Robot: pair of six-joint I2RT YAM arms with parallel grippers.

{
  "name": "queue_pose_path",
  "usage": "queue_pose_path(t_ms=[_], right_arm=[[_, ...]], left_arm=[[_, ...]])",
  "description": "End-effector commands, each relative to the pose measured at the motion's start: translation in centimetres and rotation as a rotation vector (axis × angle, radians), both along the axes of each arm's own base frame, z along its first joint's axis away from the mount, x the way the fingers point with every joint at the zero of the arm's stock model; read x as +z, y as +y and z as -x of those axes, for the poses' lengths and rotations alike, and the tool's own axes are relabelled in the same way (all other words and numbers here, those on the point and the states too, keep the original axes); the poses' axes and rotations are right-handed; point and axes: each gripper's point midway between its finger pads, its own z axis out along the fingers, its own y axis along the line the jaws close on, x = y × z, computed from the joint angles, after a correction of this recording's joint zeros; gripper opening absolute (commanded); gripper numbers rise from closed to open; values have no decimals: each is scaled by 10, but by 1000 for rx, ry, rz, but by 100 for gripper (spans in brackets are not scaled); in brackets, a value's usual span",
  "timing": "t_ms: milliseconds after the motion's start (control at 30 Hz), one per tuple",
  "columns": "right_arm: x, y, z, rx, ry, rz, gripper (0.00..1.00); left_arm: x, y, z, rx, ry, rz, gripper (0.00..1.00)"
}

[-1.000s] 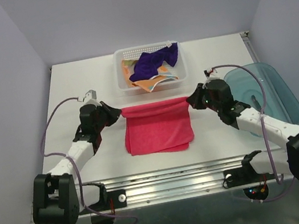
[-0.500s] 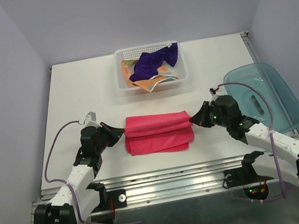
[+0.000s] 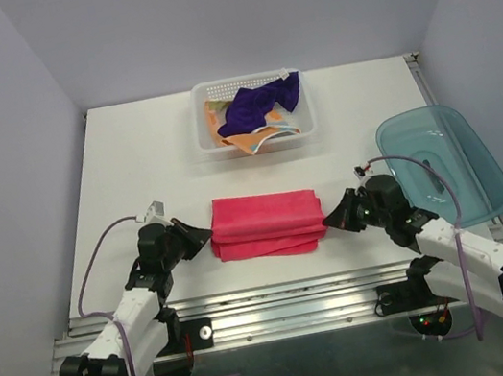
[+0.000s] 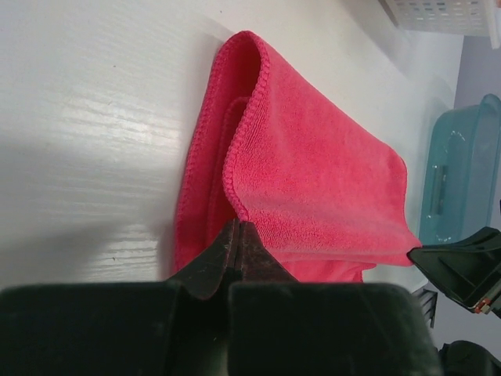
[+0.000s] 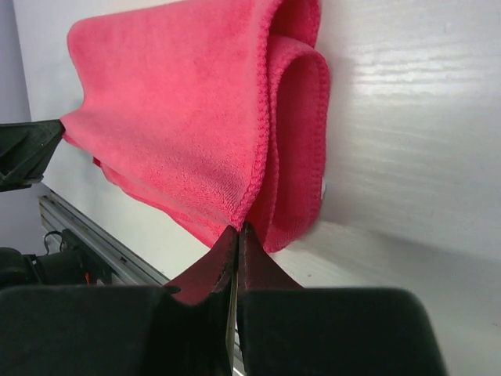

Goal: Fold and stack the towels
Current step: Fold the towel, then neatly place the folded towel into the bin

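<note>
The hot pink towel [image 3: 266, 223] lies folded over on the table near the front edge. My left gripper [image 3: 208, 238] is shut on the near left corner of its top layer [image 4: 313, 180]. My right gripper [image 3: 326, 224] is shut on the near right corner [image 5: 180, 133]. The top layer is drawn over the lower layers. The dark purple towel [image 3: 261, 102] and the orange polka-dot towel [image 3: 248, 138] lie crumpled in the white basket [image 3: 208, 144] at the back.
A translucent teal tray [image 3: 442, 164] sits at the right, close to my right arm, and shows in the left wrist view [image 4: 458, 172]. The metal rail [image 3: 290, 298] runs along the table's front edge.
Both grippers have pulled the towel's far edge toward the front, folding the top layer over the lower one. Both arms have drawn back and lowered toward the near edge.
</note>
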Motion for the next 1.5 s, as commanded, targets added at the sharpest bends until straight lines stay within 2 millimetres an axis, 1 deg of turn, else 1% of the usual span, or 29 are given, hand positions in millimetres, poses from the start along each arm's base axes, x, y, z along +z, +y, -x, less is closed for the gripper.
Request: queue_pose_path(t_ms=[0,67,100,167,233,267,300,333,367,400,433,500,533,567,600,667,733,767,867,933,967,1000,1067,1167,1200,1267,1333,1400,1467], right_arm=[[-19,-1,12,11,58,-3,1],[-23,0,16,15,77,-2,3],[-25,0,17,19,82,-1,6],[-29,-1,21,21,100,3,11],[-32,0,25,38,114,8,23],[-31,0,27,42,115,10,28],[-34,-1,30,47,131,18,41],[-33,-1,31,48,131,22,48],[-26,-1,27,52,107,22,55],[-28,-4,31,52,125,44,67],[-25,-5,29,49,115,55,70],[-17,-8,24,45,83,79,76],[-7,-10,15,23,46,95,79],[-5,-12,12,12,36,108,80],[2,-14,3,-11,11,119,81],[1,-15,-4,-19,15,149,81],[7,-9,-14,-8,4,146,81],[0,-8,-16,-1,26,162,81],[-8,-3,-27,2,51,184,81],[-9,0,-34,1,51,204,80],[-17,3,-31,18,77,220,79],[-19,6,-30,27,85,220,79],[-20,13,-30,46,89,219,78],[-27,22,-26,61,106,224,76],[-27,26,-25,70,110,222,74],[-30,31,-24,69,124,223,68],[-33,36,-22,69,129,223,61],[-35,40,-19,49,150,206,58],[-37,39,-23,13,140,196,52]], left_arm=[[-3,-2,6,-10,9,15,0],[-4,-2,7,-15,16,18,12],[-3,-5,9,-30,22,28,30],[-4,-7,12,-42,45,35,48],[-1,-7,13,-43,47,36,59],[2,-6,13,-36,49,33,67],[4,-5,13,-29,46,28,75],[1,-2,16,-18,68,17,82],[9,3,11,13,37,3,93],[11,6,10,26,31,-10,96],[13,8,9,36,27,-20,99],[19,12,5,54,4,-40,99],[21,13,3,55,-5,-45,99],[18,13,1,56,5,-54,99],[22,12,-3,51,-6,-54,99],[25,10,-12,31,-33,-74,99],[21,8,-20,12,-12,-96,99],[19,7,-22,2,-6,-104,99],[4,-1,-28,-51,43,-121,99],[4,-7,-34,-74,32,-131,98],[-2,-9,-34,-84,54,-138,98],[-3,-12,-36,-94,56,-144,97],[-11,-19,-35,-121,69,-160,89],[-14,-26,-37,-138,72,-166,85],[-19,-30,-36,-149,88,-170,78],[-24,-32,-36,-153,105,-174,71],[-24,-35,-37,-157,103,-171,59],[-28,-35,-36,-156,113,-173,54],[-29,-36,-35,-158,116,-172,50]])
